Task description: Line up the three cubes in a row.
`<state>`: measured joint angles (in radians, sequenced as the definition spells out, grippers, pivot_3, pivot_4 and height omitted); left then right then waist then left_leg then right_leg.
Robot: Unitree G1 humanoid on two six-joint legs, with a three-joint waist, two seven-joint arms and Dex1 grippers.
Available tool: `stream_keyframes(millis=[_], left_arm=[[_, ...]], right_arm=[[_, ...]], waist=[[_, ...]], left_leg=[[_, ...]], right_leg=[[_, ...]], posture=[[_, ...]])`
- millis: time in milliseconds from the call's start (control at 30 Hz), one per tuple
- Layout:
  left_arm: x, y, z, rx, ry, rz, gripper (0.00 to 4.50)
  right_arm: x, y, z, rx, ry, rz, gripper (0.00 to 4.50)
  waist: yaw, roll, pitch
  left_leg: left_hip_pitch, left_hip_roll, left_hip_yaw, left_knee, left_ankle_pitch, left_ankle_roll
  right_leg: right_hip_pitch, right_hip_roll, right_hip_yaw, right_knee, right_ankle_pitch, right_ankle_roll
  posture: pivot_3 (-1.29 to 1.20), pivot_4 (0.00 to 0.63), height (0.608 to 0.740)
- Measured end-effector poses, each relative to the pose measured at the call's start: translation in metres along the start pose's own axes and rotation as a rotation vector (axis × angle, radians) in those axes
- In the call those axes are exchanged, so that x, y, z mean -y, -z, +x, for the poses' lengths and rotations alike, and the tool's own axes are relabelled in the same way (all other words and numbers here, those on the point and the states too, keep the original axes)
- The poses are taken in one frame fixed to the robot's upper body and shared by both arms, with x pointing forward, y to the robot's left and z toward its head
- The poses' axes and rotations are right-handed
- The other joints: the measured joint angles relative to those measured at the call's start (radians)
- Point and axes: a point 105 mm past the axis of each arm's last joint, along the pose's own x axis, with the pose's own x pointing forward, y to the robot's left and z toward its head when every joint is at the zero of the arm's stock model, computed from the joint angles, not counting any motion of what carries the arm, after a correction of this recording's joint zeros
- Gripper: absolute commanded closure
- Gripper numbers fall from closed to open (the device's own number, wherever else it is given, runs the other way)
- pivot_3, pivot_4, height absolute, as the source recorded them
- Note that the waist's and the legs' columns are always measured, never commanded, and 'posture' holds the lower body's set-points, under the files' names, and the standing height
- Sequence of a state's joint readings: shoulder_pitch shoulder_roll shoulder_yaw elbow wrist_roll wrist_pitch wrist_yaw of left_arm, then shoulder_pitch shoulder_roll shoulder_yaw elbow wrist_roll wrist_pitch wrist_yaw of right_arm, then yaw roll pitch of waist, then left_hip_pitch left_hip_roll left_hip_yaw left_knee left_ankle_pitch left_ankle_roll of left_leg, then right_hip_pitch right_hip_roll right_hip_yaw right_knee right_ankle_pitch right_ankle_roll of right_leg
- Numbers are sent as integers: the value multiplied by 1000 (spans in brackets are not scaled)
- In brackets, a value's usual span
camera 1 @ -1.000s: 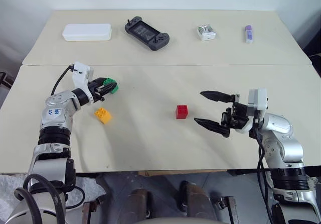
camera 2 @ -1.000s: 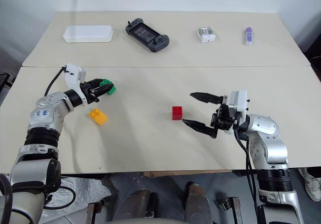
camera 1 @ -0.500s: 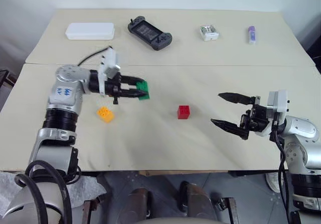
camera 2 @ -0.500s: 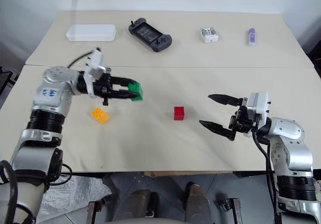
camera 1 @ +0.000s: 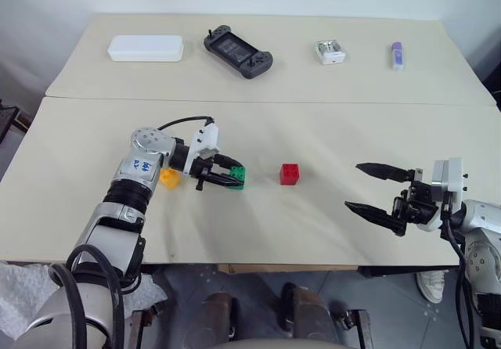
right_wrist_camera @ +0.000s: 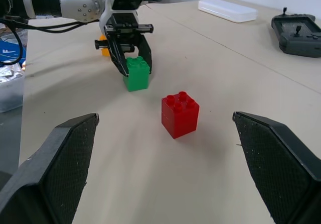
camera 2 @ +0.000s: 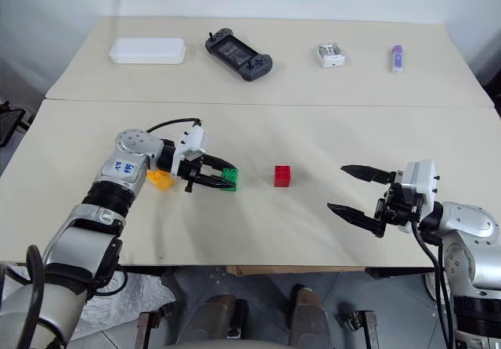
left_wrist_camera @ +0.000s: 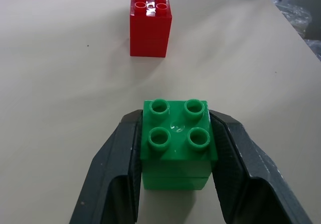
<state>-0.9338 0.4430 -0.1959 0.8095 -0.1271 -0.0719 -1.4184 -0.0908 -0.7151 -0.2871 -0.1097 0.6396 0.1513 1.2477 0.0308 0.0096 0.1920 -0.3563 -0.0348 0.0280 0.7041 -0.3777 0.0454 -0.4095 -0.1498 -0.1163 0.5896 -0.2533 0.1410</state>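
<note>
Your work surface is a matte beige table [camera 1: 313, 224]. The left gripper [camera 1: 232, 179] pinches the glossy green studded plastic brick [left_wrist_camera: 175, 143] by its sides between ribbed black fingers [left_wrist_camera: 120, 174], low at the tabletop. The shiny red studded brick [camera 1: 290, 174] sits just beyond it, apart. The yellow-orange brick [camera 1: 168, 178] lies by that wrist. Your right gripper [camera 1: 376, 191] stands spread wide, empty, well right of the red one.

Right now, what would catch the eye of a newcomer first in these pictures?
The left gripper pinches the green cube low over the table, beside the red cube. The yellow-orange cube lies behind that arm. The right gripper waits wide open on the right.
</note>
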Motion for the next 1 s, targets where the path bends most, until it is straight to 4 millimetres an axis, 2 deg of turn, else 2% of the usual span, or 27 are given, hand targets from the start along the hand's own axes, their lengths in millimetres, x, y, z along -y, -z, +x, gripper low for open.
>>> stream_keyframes(millis=[367,400,567,600,767,867,933,1000], left_arm=[[-10,-2,5,7,-36,37,3012],[-9,-3,5,10,-28,34,2287],[-5,-5,2,22,9,32,897],[-6,-6,-1,28,0,39,897],[-14,-30,-36,111,-86,91,897],[-6,-42,-63,164,-120,127,897],[5,-44,-81,213,-159,124,550],[21,-33,-105,225,-237,99,85]], right_arm=[[-1,2,5,16,5,10,0],[-2,2,5,15,3,12,0],[-3,3,6,13,-5,19,0],[-3,3,7,13,-9,20,0],[-4,2,16,30,-39,22,0],[-5,0,27,46,-80,41,0],[-7,-1,35,64,-113,57,0],[-10,-4,49,97,-161,51,0]], waist=[[-5,0,0],[-5,0,0],[-4,0,0],[-5,0,0],[-8,0,0],[-15,0,0],[-20,0,0],[-34,0,0]], left_leg=[[0,0,1,0,0,0],[0,0,1,0,0,1],[0,0,1,0,0,1],[0,0,1,0,0,1],[0,1,-3,0,0,1],[1,1,-5,0,0,1],[1,2,-7,0,0,1],[1,2,-7,0,0,1]], right_leg=[[0,0,0,0,0,0],[0,0,0,0,0,0],[0,0,0,0,0,0],[0,0,0,0,0,0],[-1,0,0,0,0,0],[-1,0,2,0,0,0],[-1,0,2,0,0,0],[-1,1,3,0,0,0]], posture=[[0,150,740],[0,150,740],[0,150,740],[0,150,740],[0,150,740],[0,150,740],[0,150,740],[0,150,740]])
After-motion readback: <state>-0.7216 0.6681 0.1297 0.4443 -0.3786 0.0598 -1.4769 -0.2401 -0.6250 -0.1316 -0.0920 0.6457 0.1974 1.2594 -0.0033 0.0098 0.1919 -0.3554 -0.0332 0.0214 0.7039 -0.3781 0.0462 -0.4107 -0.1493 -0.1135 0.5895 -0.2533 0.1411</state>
